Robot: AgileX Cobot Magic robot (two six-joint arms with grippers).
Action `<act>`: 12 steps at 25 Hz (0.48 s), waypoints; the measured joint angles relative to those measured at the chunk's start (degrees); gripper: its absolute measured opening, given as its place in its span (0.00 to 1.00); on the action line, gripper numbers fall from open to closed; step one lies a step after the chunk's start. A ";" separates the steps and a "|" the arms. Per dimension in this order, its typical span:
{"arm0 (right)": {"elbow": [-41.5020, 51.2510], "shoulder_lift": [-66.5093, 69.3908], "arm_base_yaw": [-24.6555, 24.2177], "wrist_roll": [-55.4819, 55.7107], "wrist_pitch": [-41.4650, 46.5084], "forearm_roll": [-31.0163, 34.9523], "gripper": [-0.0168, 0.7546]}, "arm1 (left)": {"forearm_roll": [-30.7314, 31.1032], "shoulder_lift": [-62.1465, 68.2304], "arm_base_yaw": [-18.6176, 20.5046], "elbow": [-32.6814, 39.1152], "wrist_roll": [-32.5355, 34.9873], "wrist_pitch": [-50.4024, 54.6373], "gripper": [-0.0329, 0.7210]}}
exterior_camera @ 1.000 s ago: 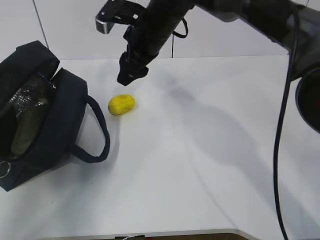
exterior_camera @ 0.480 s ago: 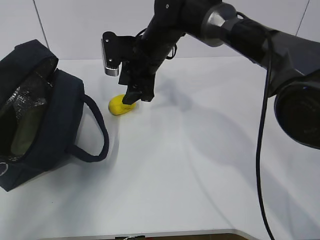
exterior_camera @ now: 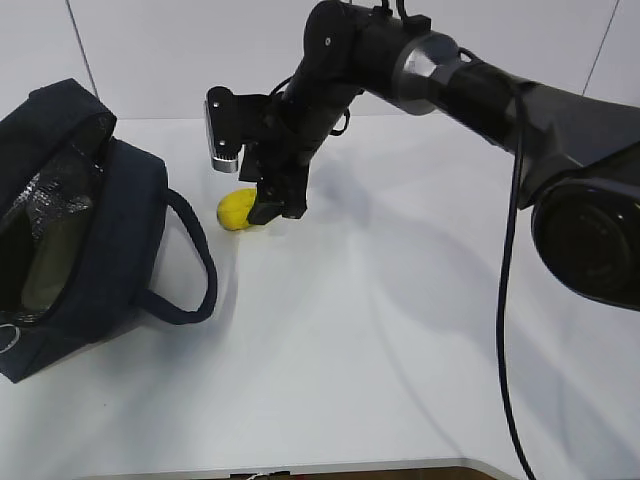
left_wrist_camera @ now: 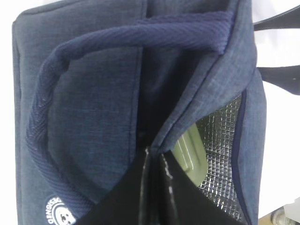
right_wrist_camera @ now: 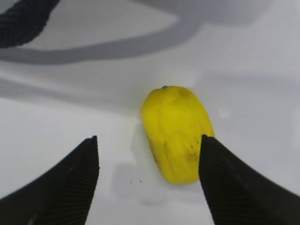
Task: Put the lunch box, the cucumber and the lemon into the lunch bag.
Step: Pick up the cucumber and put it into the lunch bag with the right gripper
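Observation:
The yellow lemon [exterior_camera: 233, 210] lies on the white table, right of the lunch bag [exterior_camera: 110, 250]. My right gripper [exterior_camera: 268, 205] is open and down at the lemon. In the right wrist view the lemon [right_wrist_camera: 176, 133] lies between the two fingers, close to the right one, with the gripper [right_wrist_camera: 147, 140] open. The navy bag stands open, showing its silvery lining [left_wrist_camera: 220, 154]. The lunch box's pale green lid [left_wrist_camera: 190, 152] shows inside. My left gripper [left_wrist_camera: 153, 152] is shut on the bag's opening edge. The cucumber is not in view.
The bag's loop handle [exterior_camera: 195, 265] lies on the table between the bag and the lemon. The right arm [exterior_camera: 450, 80] reaches across from the right. The white table [exterior_camera: 400, 330] stretches to the right and front.
My right gripper has come down from above the table to the lemon and now straddles it, open. The bag and lemon have not moved.

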 joint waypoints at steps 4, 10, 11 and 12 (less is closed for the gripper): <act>0.00 0.63 0.36 -1.92 -0.28 1.32 0.71 | 0.00 0.00 0.00 0.00 0.00 -0.33 0.03; 0.00 0.84 0.43 -3.36 -1.64 1.97 0.71 | 0.12 0.00 0.00 0.00 0.23 -0.55 0.03; 0.00 0.88 0.43 -3.60 -1.74 1.97 0.71 | 0.12 0.00 0.00 0.00 0.32 -0.66 0.03; 0.00 0.99 0.43 -3.90 -1.74 1.97 0.71 | 0.15 0.00 0.00 0.00 0.32 -0.64 0.03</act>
